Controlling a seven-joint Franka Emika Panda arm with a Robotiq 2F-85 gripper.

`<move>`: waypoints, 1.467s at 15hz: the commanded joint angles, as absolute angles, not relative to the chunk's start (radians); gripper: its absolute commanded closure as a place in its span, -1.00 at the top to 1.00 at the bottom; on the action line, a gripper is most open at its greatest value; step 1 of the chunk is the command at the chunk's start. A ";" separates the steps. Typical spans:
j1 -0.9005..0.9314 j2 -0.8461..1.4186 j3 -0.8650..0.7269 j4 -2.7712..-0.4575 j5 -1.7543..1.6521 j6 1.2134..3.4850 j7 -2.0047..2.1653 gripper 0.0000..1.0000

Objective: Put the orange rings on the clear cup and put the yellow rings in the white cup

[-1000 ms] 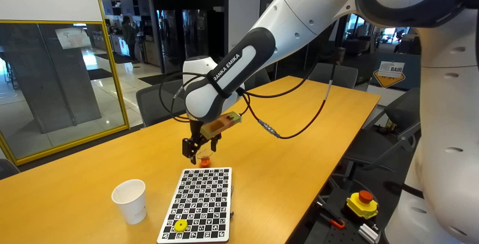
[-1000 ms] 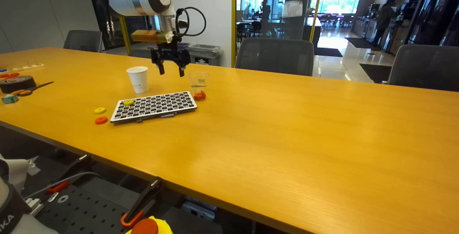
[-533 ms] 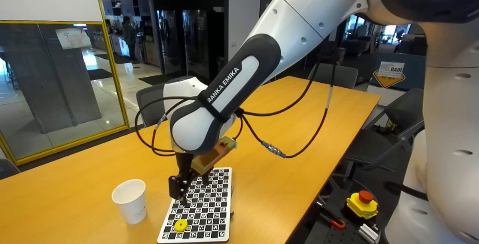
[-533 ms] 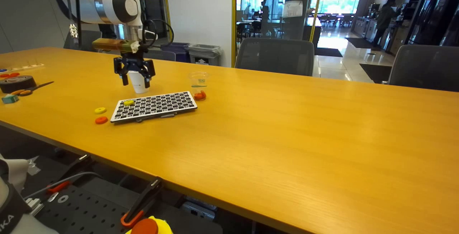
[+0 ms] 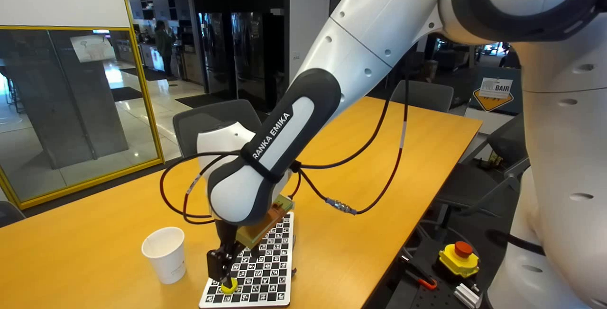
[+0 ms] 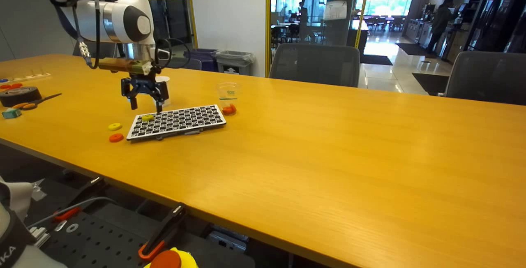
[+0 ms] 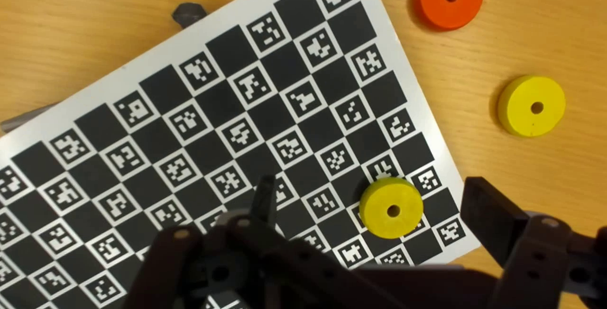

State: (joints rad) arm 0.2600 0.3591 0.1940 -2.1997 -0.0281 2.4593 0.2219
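Gripper (image 6: 146, 109) spread wide, I am remotely hovering it above a yellow ring (image 7: 389, 198) on the checkered board (image 7: 213, 114).

In an exterior view, the pincer (image 6: 146, 107) hides much of the white cup (image 6: 164, 79) behind it.

Clear cup (image 6: 228, 96), apparently smooth plastic

In an exterior view, my gripper (image 6: 146, 107), fingers parted, partly hides the white cup (image 6: 162, 79); orange rings (image 6: 229, 109) lie inside the clear cup (image 6: 228, 93) beside the board (image 6: 181, 119).
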 commanded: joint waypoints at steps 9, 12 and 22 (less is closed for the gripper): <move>0.329 0.453 0.169 -2.160 -0.046 2.576 0.286 1.00; 0.359 0.473 0.149 -2.141 -0.064 2.587 0.320 1.00; 0.402 0.500 0.095 -2.110 -0.092 2.592 0.366 1.00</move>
